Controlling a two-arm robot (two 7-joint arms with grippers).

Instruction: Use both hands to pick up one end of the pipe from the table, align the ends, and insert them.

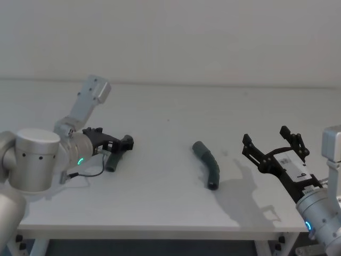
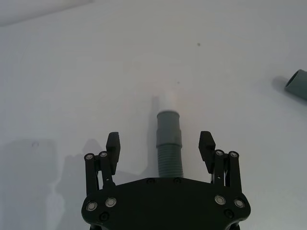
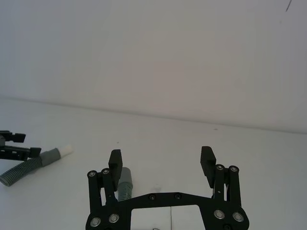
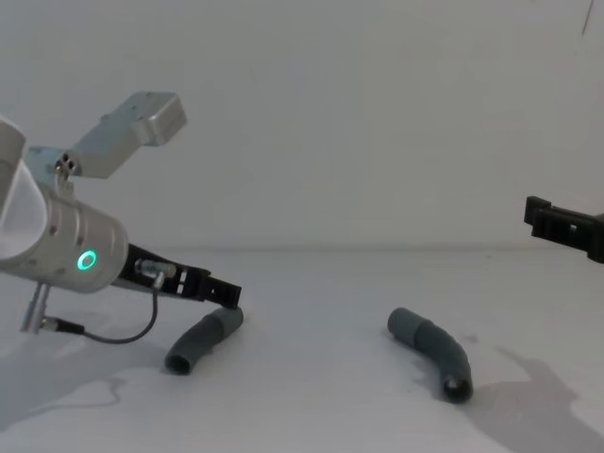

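Observation:
Two dark grey bent pipe pieces lie on the white table (image 1: 160, 202). My left gripper (image 1: 118, 146) (image 2: 160, 139) (image 4: 222, 293) is open and low over the left piece (image 1: 113, 160) (image 2: 169, 143) (image 4: 203, 342). Its fingers (image 2: 113, 143) straddle the ribbed body just behind the collar end, with a gap on each side. That end carries a short white tip (image 3: 67, 149). The other piece (image 1: 208, 165) (image 4: 432, 351) (image 3: 125, 182) lies at mid table. My right gripper (image 1: 266, 137) (image 3: 161, 154) (image 4: 543, 217) hangs open to its right, above the surface and holding nothing.
A thin black cable (image 1: 90, 173) loops from the left wrist to the left gripper, above the table. The table's front edge (image 1: 160, 228) runs close below both arms. A plain white wall (image 1: 170, 37) stands behind.

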